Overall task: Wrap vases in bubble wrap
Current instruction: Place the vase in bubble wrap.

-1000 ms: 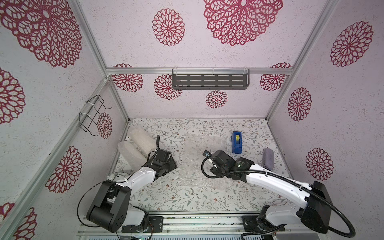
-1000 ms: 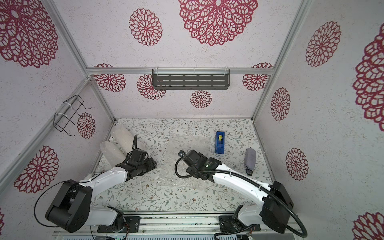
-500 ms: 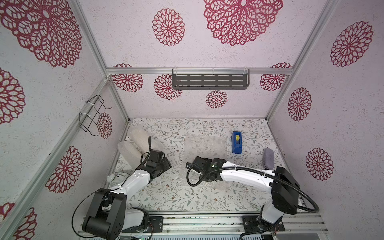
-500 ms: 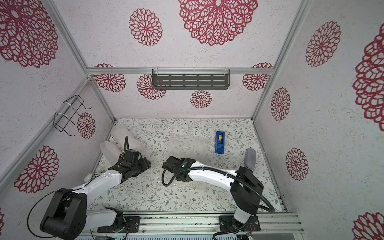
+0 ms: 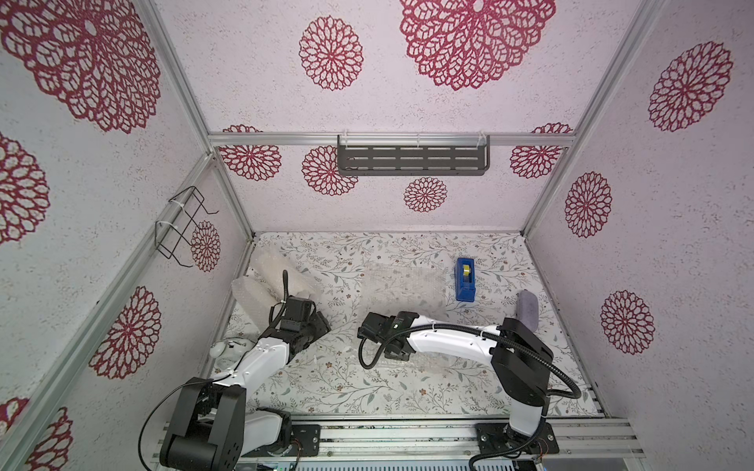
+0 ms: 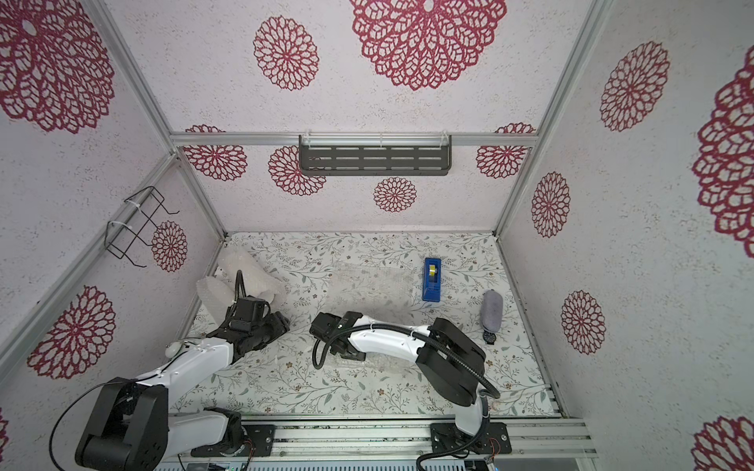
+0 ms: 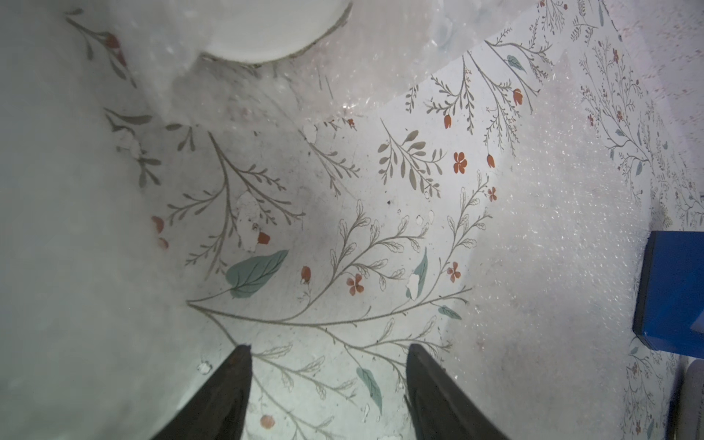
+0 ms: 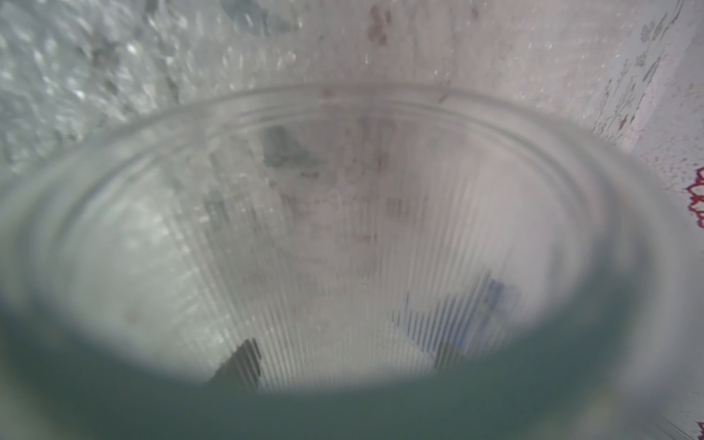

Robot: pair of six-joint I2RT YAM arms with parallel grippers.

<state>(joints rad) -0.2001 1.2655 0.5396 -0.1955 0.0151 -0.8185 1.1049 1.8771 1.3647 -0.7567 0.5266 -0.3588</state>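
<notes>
Two bundles of bubble wrap lie at the far left corner of the counter, close to the wall. In the left wrist view we see the round white base of a vase showing out of the wrapping. Our left hand hangs just beside the bundles over bare counter, fingers apart and nothing between them.

A flat sheet of bubble wrap lies spread mid-counter, just beside the blue tape dispenser. Our right hand points down over the front part of that sheet. In the right wrist view a clear ribbed glass vase fills the picture. We see both dark fingers through its wall, one on each side, and the hand looks clamped on it.
</notes>
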